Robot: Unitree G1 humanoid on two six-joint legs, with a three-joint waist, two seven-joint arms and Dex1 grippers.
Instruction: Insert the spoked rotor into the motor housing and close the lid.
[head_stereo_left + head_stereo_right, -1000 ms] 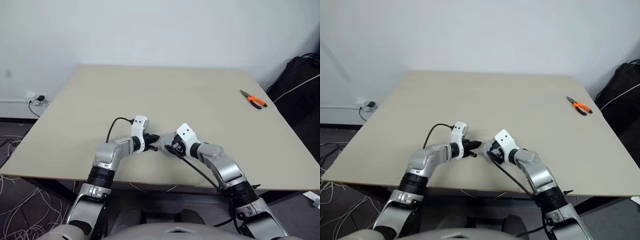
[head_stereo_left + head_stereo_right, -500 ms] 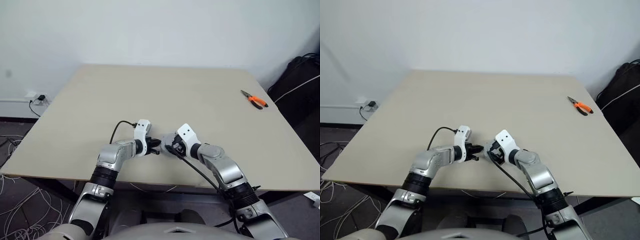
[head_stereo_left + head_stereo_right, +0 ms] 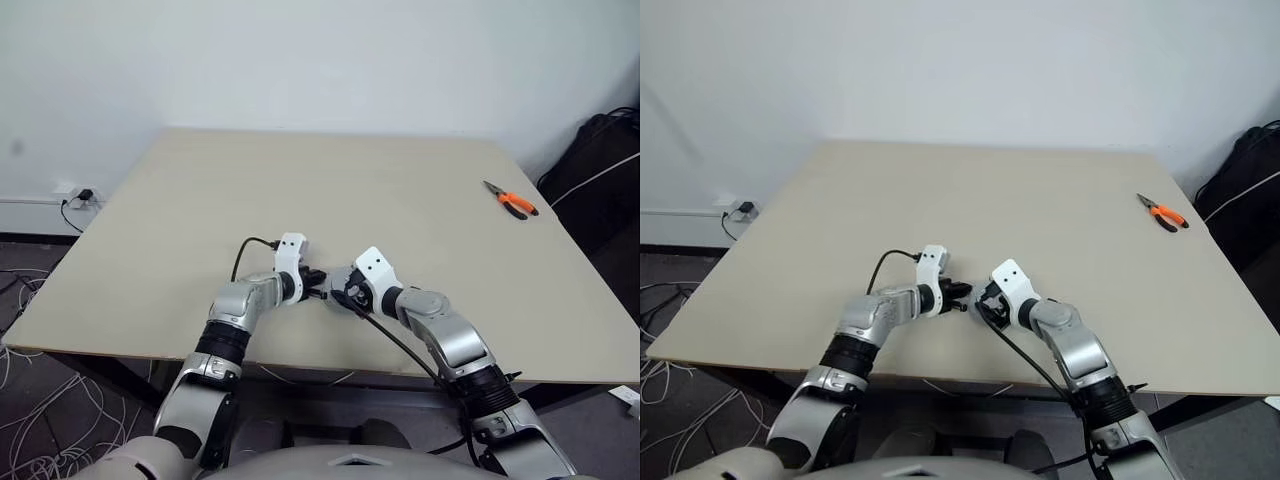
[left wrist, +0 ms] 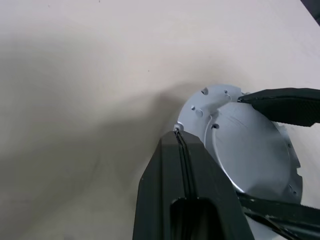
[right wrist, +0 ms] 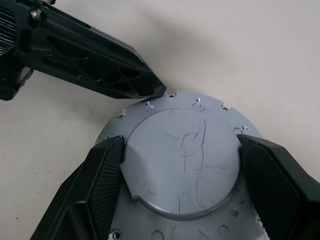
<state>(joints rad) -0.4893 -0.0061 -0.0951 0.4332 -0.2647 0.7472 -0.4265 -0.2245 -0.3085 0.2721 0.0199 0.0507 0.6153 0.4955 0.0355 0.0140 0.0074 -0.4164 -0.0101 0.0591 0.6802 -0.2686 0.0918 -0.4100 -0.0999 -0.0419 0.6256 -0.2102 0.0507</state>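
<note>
The right gripper (image 5: 181, 165) clasps the round grey metal motor housing (image 5: 182, 150) between wide-spread fingers; the closed left gripper (image 4: 178, 134) touches its rim.

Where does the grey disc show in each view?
Eye views: grey disc, mostly hidden, between left hand and right hand near the table's front edge.
Left wrist view: just past the shut fingertips.
Right wrist view: clamped between the right hand's fingers.
Shared landmark: the left hand's tip at its rim.
</note>
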